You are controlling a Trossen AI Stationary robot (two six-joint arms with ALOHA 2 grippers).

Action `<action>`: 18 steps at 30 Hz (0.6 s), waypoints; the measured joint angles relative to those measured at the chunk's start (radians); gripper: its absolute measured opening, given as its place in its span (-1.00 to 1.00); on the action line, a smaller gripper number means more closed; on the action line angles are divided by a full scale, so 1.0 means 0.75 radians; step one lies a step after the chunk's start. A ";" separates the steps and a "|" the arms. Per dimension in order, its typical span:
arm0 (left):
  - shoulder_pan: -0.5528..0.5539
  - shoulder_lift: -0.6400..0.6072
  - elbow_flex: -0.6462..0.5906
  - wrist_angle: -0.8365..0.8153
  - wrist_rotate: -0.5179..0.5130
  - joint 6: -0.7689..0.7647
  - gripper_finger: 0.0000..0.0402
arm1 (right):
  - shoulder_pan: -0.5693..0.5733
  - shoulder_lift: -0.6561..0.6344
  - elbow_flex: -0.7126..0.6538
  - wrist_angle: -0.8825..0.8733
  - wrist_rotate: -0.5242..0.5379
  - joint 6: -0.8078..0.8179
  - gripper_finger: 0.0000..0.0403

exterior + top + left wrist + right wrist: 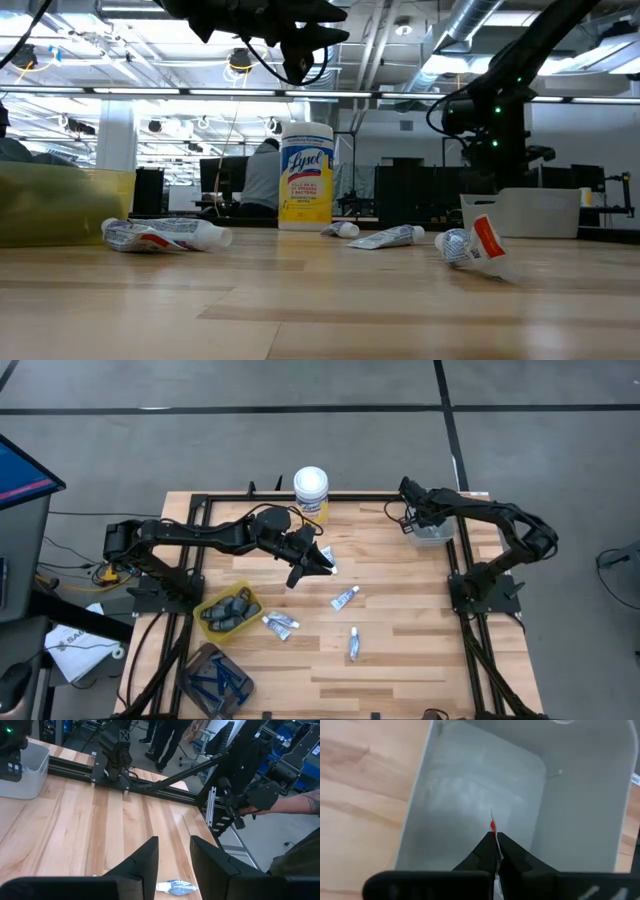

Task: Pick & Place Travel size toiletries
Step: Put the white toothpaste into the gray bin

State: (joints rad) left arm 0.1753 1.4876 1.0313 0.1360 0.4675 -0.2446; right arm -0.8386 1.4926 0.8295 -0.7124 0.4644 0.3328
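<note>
We see a wooden table [400, 660] with three containers on it. Taking the table's middle as the clock's centre in the overhead view, the white bin [433, 534] sits at about two o'clock, near the far right corner. The right gripper [495, 840] hangs over the bin's open top, its fingers pressed together on a thin white tube with a red tip [492, 825]; the bin's floor below looks bare.

At about eight o'clock, at the left edge, stands the yellow tray [226, 611], which holds a heap of dark grey sticks [230, 610]. Just beyond it at seven o'clock, by the near left corner, a dark tray [215, 678] carries a pile of thin blue sticks [218, 682].

At twelve o'clock stands a tall white canister [311, 493] with a yellow label, upright and closed, at the far edge.

The left gripper [318, 563] hovers near the table's middle, slightly toward eleven o'clock, fingers [145, 865] a little apart with nothing between them.

Loose white tubes with blue print lie flat on the wood: one [345, 597] near the centre, two [281, 625] at about seven o'clock just beside the yellow tray, one [353, 644] at about five o'clock, and a smaller one [329, 567] just beside the left gripper.
</note>
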 joint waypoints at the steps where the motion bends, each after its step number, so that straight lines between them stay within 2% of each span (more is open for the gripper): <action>1: 0.000 0.000 0.000 0.000 0.000 0.000 -0.47 | -0.001 -0.001 0.000 0.003 0.000 -0.001 -0.97; 5: 0.000 0.000 0.000 -0.001 0.009 0.000 -0.47 | -0.011 -0.025 0.000 0.000 -0.007 -0.016 -0.80; 10: -0.021 -0.001 0.000 -0.033 0.181 0.005 -0.47 | -0.011 -0.102 0.000 0.015 -0.031 -0.074 -0.38; 15: -0.101 -0.019 -0.001 -0.320 0.207 0.126 -0.47 | -0.006 -0.231 0.000 0.017 -0.065 -0.125 0.14; 18: -0.166 -0.017 -0.002 -0.562 0.102 0.231 -0.47 | 0.009 -0.317 0.000 0.014 -0.067 -0.129 0.36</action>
State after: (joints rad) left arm 0.0510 1.4746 1.0302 -0.2855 0.5437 -0.0715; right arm -0.8320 1.2548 0.8294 -0.7020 0.4145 0.2359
